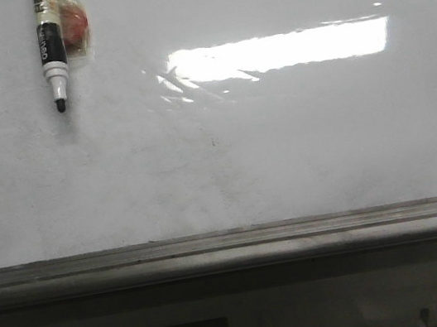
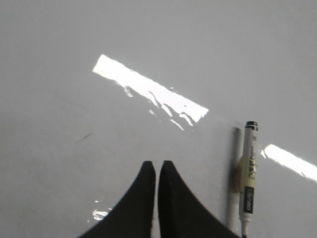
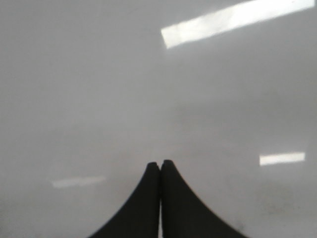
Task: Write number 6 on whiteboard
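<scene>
Whiteboard (image 1: 282, 144) shows only faint smudges — a marker (image 1: 51, 53), cut off at the frame's top, lies on it — while left gripper (image 2: 156, 166) and right gripper (image 3: 160, 164) both sit pinched closed, empty.

The whiteboard (image 1: 282, 144) fills most of the frame, glossy and faintly smudged grey. A bright rectangular light reflection (image 1: 279, 50) sits right of centre in the upper half. At the upper left, a black-and-white marker (image 1: 51, 49) points tip-down, uncapped, with a reddish object (image 1: 74, 24) just beside it. A grey metal ledge (image 1: 232, 245) runs across the lower frame.
</scene>
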`<state>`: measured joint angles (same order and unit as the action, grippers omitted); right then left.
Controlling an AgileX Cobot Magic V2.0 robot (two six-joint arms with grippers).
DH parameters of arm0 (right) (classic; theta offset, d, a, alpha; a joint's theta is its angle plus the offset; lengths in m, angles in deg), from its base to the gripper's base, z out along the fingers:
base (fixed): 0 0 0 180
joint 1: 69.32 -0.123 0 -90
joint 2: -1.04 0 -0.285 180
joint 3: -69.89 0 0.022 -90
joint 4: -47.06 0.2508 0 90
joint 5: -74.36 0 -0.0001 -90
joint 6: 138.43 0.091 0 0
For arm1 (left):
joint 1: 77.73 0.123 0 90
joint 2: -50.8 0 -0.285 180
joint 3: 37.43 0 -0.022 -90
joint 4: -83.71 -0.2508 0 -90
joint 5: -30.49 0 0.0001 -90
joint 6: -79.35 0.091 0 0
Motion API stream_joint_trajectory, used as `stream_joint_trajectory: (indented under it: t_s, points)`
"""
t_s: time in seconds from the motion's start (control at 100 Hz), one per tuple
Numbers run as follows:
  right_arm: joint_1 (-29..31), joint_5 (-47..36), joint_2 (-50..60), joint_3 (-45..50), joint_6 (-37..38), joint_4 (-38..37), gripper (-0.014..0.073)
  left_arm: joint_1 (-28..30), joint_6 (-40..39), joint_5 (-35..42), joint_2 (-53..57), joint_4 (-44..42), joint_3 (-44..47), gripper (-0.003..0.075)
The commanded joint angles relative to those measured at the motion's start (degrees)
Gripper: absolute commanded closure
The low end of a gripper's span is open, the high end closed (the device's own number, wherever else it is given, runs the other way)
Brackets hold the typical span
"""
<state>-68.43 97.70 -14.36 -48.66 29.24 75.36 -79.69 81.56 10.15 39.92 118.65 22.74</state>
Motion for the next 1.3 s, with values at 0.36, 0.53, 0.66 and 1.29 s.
stream_joint_trajectory:
  t_s: [0.36,0.53,0.66,1.29]
  points:
    - [-1.0,10.7,-17.7,-17.7,-0.8,-2.1,0.058,-5.8,8.3,-14.2,-16.1,-6.3,-19.1,0.0727]
    - [-2.6,12.5,-17.7,-17.9,-1.6,-2.1,0.0224,-10.6,8.4,-14.3,-18.5,-5.6,-19.1,0.049]
    - [-2.6,12.6,-17.7,-17.9,-1.6,-1.7,0.0113,-12.8,9.6,-13.2,-21.5,-2.1,-19.1,0.0233]
    - [-2.6,10.7,-17.7,-17.9,-1.8,-0.8,0.0126,-18.7,38.0,-5.0,-44.8,28.6,-19.1,0.0208]
